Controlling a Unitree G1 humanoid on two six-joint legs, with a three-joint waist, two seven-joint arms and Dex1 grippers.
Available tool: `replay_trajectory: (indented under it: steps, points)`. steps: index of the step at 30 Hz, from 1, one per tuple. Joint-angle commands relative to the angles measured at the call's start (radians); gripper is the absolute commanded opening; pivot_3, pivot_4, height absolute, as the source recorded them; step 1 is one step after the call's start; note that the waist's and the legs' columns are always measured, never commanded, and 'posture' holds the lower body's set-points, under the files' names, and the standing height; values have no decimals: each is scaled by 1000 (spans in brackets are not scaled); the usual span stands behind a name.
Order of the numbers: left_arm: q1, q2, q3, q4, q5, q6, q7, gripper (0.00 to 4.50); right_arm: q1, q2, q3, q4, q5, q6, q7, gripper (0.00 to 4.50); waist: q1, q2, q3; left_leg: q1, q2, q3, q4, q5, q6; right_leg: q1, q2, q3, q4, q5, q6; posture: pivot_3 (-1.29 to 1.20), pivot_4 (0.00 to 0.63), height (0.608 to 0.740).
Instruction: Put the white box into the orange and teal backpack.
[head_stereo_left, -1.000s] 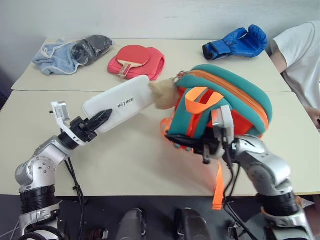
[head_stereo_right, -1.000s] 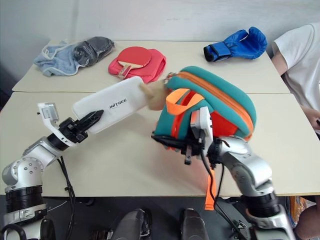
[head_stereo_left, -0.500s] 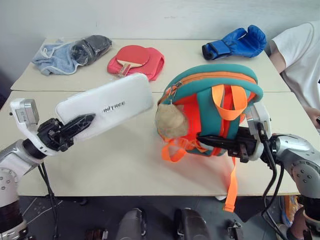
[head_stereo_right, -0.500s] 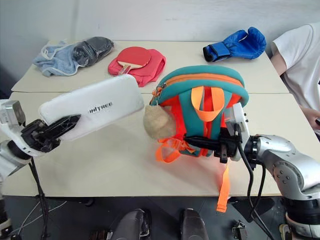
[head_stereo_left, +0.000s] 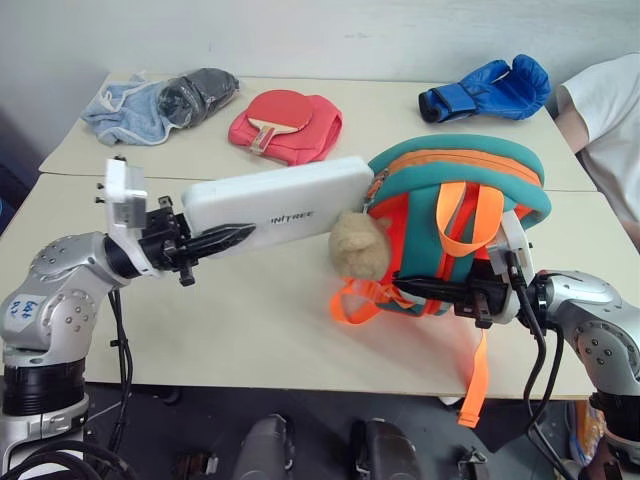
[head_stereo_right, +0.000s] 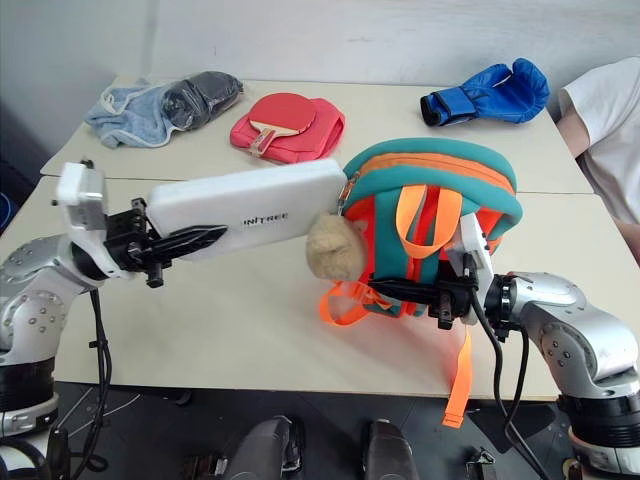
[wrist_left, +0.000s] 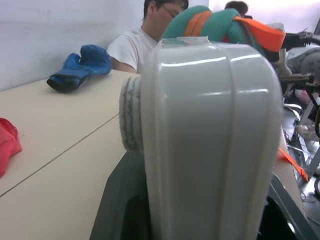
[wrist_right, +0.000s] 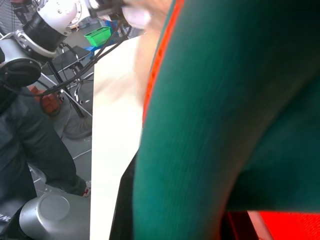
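Above tan table (head_stereo_left: 250, 330), white box (head_stereo_left: 280, 203) (left-held) meets orange and teal backpack (head_stereo_left: 455, 200).

White box (wrist_left: 210, 145) end-on up close, orange and teal backpack (wrist_left: 220, 25) behind, blue boxing glove (wrist_left: 82, 66) on table (wrist_left: 60, 165)

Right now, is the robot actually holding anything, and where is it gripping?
Yes. The left gripper holds the white box by its near end; the right gripper clamps the orange and teal backpack at its lower back.

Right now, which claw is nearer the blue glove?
Right. The right claw, gripping the backpack, sits below the glove on the same side of the table. The left claw, holding the box, is far across.
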Motion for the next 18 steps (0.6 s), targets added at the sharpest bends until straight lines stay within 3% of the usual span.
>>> replay_trajectory:
  steps: [1, 7, 18]
  points:
    - [-56, 30, -110, 21, 108, -12, -35, 1273, 11, -10, -26, -47, 25, -1, 14, 7, 6, 0, 0, 0, 0, 0, 0, 0, 0, 0, 0, 0, 0, 0, 0, 0, 150, 740]
    - [-220, -51, -100, 128, 93, 46, 41, 1273, 20, -40, -36, -53, 63, 44, 42, 7, 11, 0, 0, -1, -2, -1, 1, 1, 3, 1, -1, 0, -1, 1, 2, 0, 150, 740]
    - [-267, -12, -108, 229, 151, 1, -76, 1273, 20, -49, -37, -54, 73, 61, 43, 7, 5, 0, 0, -1, -2, 0, 1, 1, 3, 1, 1, -2, 0, 1, 3, 0, 150, 740]
